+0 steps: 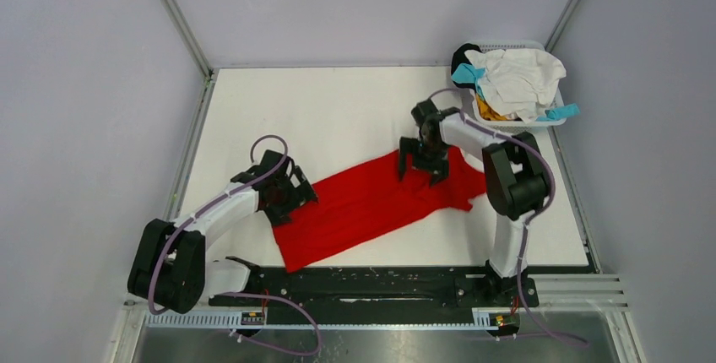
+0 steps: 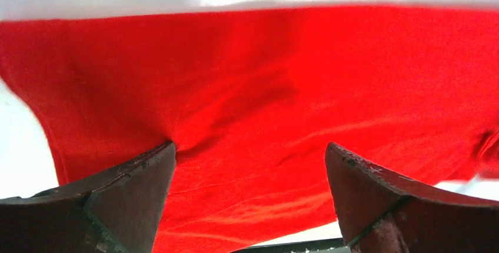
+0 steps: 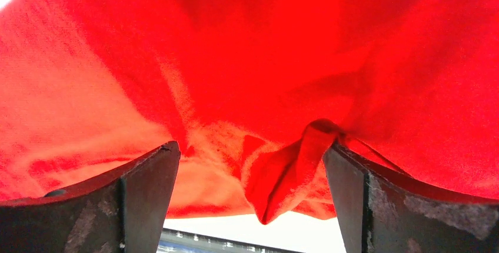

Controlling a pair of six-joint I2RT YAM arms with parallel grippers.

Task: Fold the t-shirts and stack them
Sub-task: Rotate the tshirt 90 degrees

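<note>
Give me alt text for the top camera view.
A red t-shirt lies spread on the white table, the open left gripper at its left end and the open right gripper over its right part. A white lattice basket heaped with other shirts sits at the far right corner.

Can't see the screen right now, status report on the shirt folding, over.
Left hand open at red shirt, left end. Right hand open, right end. Shirt spread out; other shirts heaped in basket. Nothing blocking.
</note>
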